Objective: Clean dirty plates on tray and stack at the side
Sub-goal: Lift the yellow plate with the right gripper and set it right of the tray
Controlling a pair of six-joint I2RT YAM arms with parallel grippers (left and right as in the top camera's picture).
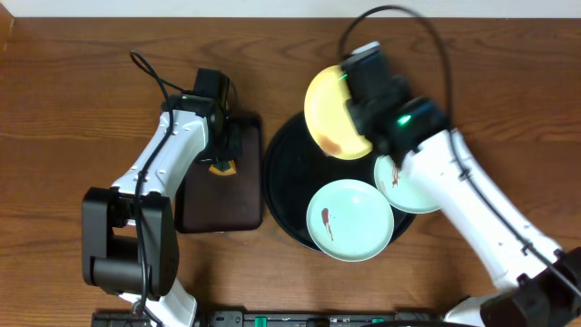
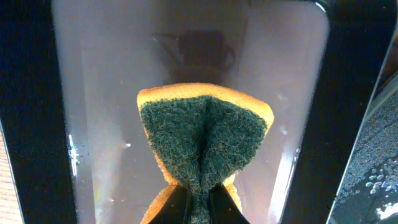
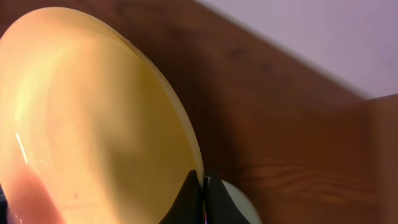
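Observation:
My right gripper (image 3: 203,186) is shut on the rim of the pale yellow plate (image 3: 81,118), which is lifted and tilted. From overhead, this yellow plate (image 1: 331,113) hangs over the far edge of the round black tray (image 1: 281,173) and has a brown smear near its lower rim, with the right gripper (image 1: 356,107) at its right side. One mint plate (image 1: 349,218) with a dark red smear lies on the tray's near part. A second mint plate (image 1: 408,186) sits at the tray's right edge, partly under my right arm. My left gripper (image 2: 199,208) is shut on a green-and-yellow sponge (image 2: 202,140).
The sponge (image 1: 221,166) and left gripper (image 1: 221,154) hover over a rectangular black tray (image 1: 218,195) left of the round one; its wet bottom (image 2: 112,93) shows in the left wrist view. Brown wooden table (image 1: 73,109) lies all around. Cables run over both arms.

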